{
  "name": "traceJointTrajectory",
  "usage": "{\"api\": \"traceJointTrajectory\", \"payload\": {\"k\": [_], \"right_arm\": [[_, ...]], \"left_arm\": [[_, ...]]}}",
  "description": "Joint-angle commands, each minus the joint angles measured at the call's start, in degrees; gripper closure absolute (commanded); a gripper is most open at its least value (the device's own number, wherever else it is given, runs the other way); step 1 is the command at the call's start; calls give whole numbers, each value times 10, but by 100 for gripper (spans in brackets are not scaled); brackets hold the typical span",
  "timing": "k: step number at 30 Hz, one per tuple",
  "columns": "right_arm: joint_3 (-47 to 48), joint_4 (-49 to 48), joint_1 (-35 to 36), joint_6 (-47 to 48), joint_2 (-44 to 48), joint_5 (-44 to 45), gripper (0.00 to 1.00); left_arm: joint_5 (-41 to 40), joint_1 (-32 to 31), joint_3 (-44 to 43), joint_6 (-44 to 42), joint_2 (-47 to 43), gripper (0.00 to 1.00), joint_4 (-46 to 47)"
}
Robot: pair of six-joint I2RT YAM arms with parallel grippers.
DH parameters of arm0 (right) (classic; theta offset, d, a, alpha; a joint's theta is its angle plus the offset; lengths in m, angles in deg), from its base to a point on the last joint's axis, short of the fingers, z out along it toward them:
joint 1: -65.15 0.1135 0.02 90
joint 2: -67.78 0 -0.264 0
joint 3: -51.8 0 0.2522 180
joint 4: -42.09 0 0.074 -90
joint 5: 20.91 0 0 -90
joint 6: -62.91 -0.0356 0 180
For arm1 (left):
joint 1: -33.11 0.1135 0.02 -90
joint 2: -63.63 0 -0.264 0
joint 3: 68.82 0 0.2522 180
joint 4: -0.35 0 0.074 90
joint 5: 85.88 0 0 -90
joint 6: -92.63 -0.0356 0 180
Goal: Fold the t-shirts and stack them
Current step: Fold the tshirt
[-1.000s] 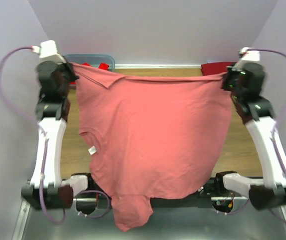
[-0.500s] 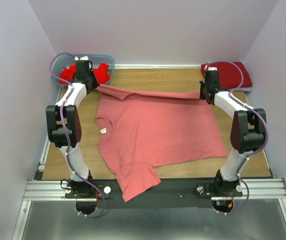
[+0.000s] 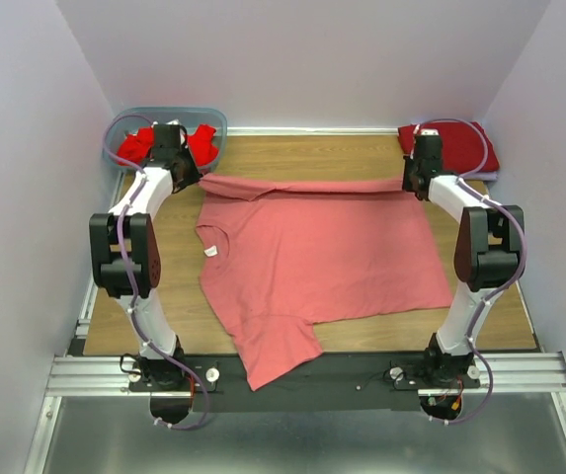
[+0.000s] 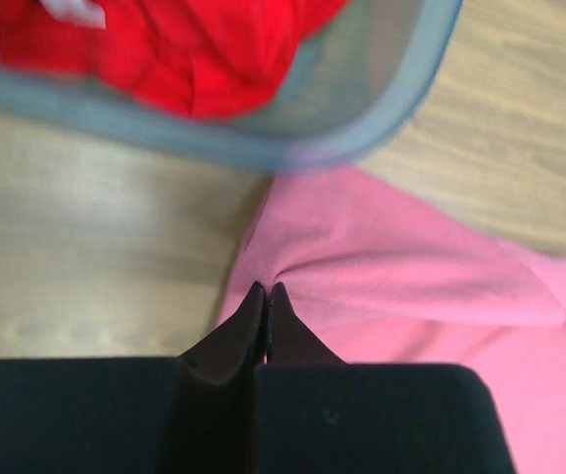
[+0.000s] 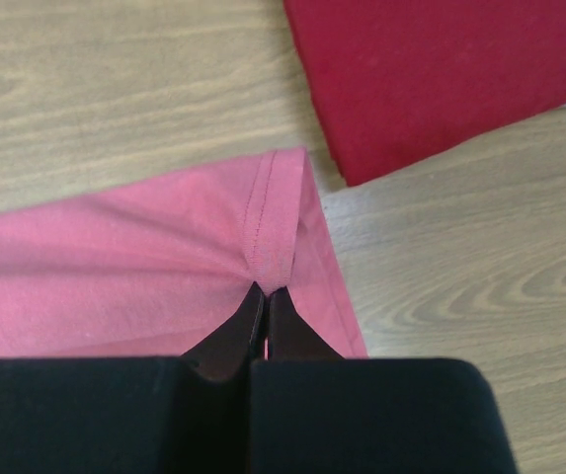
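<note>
Whereas a second ago it hung in the air between raised arms, the salmon-pink t-shirt (image 3: pixel 312 262) now lies spread on the wooden table (image 3: pixel 302 153). Its far corners are pinched tight by the left gripper (image 4: pixel 266 291) and right gripper (image 5: pixel 266 291), so folding can likely begin.

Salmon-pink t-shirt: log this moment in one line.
salmon-pink t-shirt: spread on table | left jaws: shut on far-left corner | right jaws: shut on far-right corner
</note>
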Motion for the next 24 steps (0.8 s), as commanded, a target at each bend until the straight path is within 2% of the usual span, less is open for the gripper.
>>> {"api": "traceJointTrajectory", "payload": {"k": [1,13,18,24], "right_arm": [[29,-15,-16,1,-12,19,99],[54,-14,-25,2,-32,11,99],[42,-11,-26,3,-29,13,99],[24,-7,-26,1,-20,18,99]], "left_arm": [[31,0,39,34,-77,100,-23],[74,0,133,85,-174,100,-38],[75,-40,186,115,-212,100,-33],[122,-46,261,136,-256,100,-14]]}}
